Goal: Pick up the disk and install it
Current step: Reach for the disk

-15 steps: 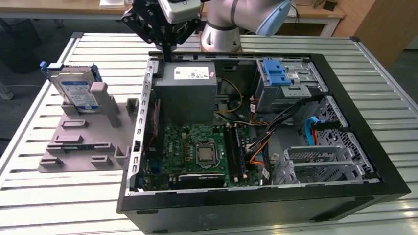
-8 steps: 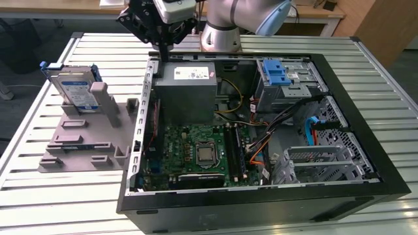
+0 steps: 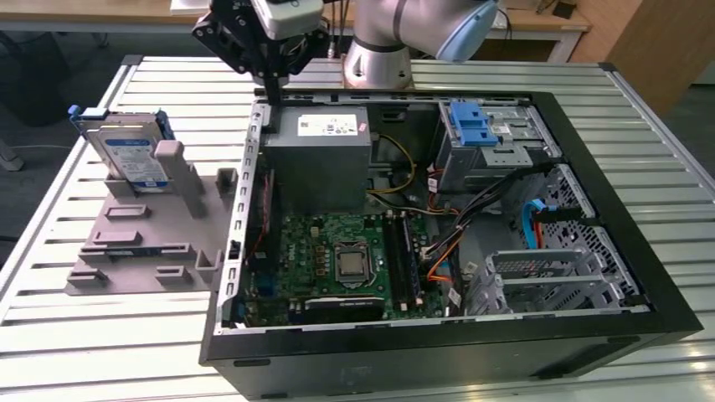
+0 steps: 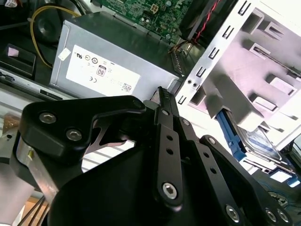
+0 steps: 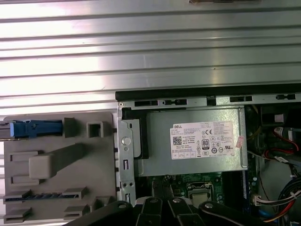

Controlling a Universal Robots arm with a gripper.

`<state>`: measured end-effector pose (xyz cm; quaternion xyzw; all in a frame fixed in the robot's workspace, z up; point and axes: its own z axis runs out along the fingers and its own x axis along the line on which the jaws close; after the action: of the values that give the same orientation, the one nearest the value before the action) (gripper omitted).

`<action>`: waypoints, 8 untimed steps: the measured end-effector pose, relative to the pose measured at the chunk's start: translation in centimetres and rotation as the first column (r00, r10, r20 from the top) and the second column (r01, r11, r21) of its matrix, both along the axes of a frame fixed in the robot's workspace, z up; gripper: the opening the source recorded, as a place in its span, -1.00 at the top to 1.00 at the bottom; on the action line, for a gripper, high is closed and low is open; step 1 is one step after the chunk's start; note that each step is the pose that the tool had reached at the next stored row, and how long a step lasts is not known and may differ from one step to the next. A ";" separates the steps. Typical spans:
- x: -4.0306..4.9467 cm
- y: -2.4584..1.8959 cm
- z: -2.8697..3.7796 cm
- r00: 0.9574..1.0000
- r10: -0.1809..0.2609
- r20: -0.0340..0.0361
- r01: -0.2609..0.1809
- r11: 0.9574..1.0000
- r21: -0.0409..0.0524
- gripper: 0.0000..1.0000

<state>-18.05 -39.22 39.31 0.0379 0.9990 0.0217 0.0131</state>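
Presently, at the exterior view's left, the disk [image 3: 129,159] stands upright on edge in the grey fixture [image 3: 146,230] on the slatted table [image 3: 67,335]. It has a flat silver body, a white-and-blue label and blue side rails. To its right and well apart from it, the gripper [image 3: 271,88] hangs over the open computer case [image 3: 447,360] near the grey power supply [image 3: 318,163], fingers drawn together and holding nothing.
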 end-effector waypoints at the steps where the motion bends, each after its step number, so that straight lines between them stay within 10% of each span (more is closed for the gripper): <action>1: -0.10 0.01 0.00 1.000 0.000 0.000 0.000 1.000 0.000 0.79; 8: -0.79 0.11 -0.01 1.000 0.000 0.000 0.000 1.000 0.000 0.79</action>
<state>-18.84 -39.11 39.30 0.0378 0.9990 0.0217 0.0131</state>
